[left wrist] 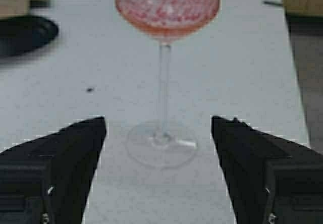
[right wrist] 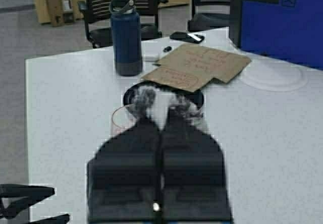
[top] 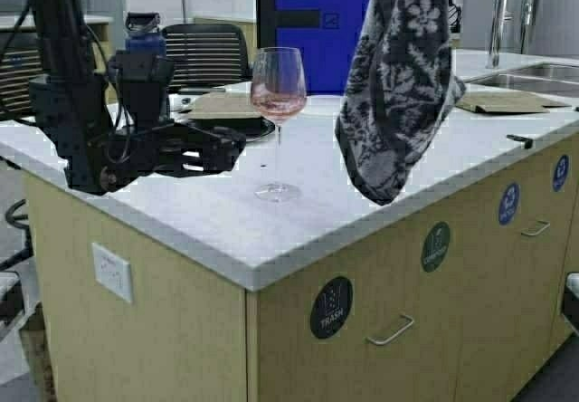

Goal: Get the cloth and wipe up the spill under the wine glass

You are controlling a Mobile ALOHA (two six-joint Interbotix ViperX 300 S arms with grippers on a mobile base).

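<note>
The wine glass [top: 278, 90], with pinkish liquid in its bowl, stands upright on the white counter [top: 181, 203]. My left gripper [top: 231, 148] is open and low over the counter just left of the glass. In the left wrist view the stem [left wrist: 164, 77] and foot stand between and just beyond the spread fingertips of that gripper [left wrist: 159, 125]. My right gripper [right wrist: 161, 118] is shut on the dark floral cloth [right wrist: 161, 100]. The cloth [top: 398, 85] hangs in the air right of the glass, its lower end just above the counter. The glass rim [right wrist: 121, 120] shows left of it. No spill shows clearly.
A dark blue bottle [top: 145, 35] stands behind my left arm. Brown paper mats [top: 222, 103] [top: 502, 101] lie at the back, with a black dish [top: 237, 129] behind the glass. A sink [top: 534, 76] is far right. The counter's front edge is close to the glass.
</note>
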